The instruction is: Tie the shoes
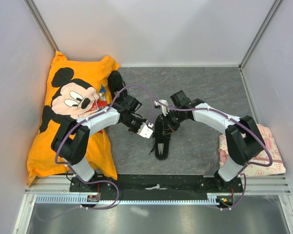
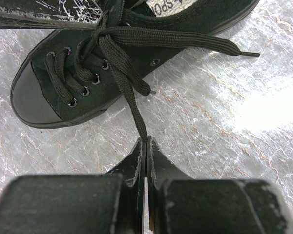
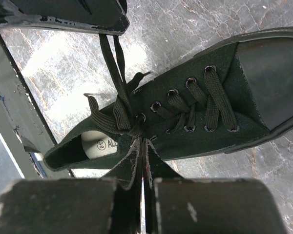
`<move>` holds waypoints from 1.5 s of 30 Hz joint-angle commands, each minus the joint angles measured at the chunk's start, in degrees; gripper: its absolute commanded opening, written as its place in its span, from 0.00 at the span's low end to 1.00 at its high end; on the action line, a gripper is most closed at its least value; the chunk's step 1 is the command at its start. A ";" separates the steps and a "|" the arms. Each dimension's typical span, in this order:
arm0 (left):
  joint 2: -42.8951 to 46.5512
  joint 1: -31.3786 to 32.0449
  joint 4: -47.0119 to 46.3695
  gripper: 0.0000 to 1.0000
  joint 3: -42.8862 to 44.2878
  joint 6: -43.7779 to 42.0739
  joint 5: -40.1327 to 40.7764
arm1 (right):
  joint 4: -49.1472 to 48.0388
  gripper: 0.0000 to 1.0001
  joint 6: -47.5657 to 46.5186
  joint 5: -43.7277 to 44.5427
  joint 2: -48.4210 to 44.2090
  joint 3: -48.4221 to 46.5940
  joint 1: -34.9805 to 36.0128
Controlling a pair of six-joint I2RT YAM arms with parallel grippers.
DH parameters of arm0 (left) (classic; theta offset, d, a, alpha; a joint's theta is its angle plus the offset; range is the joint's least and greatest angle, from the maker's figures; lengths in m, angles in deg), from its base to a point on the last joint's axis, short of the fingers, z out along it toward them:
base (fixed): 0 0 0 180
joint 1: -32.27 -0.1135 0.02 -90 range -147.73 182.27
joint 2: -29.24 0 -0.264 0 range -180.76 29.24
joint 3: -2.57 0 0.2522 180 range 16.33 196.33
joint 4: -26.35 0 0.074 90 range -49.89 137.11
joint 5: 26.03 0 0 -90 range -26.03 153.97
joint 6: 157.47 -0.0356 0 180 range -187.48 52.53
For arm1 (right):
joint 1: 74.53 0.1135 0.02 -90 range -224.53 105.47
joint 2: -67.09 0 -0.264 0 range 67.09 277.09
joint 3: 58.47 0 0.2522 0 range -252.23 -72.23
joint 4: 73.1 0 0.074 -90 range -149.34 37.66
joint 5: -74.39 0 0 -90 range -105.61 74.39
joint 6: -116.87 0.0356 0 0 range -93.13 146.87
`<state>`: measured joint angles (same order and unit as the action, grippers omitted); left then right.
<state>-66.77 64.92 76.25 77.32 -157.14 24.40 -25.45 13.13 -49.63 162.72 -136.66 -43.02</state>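
Note:
A black low-top shoe [image 1: 161, 145] lies on the grey mat between my two grippers; it also shows in the left wrist view [image 2: 39, 95] and the right wrist view [image 3: 256, 63]. Its laces cross in a loose knot [image 2: 103, 34] above the eyelets. My left gripper [image 1: 145, 130] is shut on one black lace [image 2: 135, 108], which runs straight from the knot to its tips [image 2: 146, 141]. My right gripper [image 1: 165, 118] is shut with its tips [image 3: 143, 142] at the knot [image 3: 132, 129], pinching lace there. A second black shoe [image 1: 116, 80] lies by the pillow's top corner.
The orange Mickey Mouse pillow [image 1: 71, 114] fills the left side, under the left arm. A pink-and-white cloth bundle [image 1: 266, 146] lies at the right edge. Pale walls enclose the mat on three sides. A free lace end [image 2: 234, 48] trails on the mat.

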 commanded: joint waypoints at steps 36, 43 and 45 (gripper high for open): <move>-0.50 -1.35 1.30 0.02 -0.35 -1.83 -1.38 | 6.36 0.00 -6.65 3.61 -5.37 2.55 -5.49; -0.85 -1.27 1.30 0.01 0.71 -1.39 -2.44 | 6.54 0.00 -6.48 1.24 -4.41 1.41 -5.49; -1.11 -1.27 1.30 0.01 1.32 -0.42 -2.88 | 6.63 0.00 -6.65 0.63 -4.40 1.14 -5.49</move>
<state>-66.85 64.17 76.47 77.10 -157.16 23.37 -19.35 7.54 -46.90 159.57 -134.36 -48.51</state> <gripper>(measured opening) 0.028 0.007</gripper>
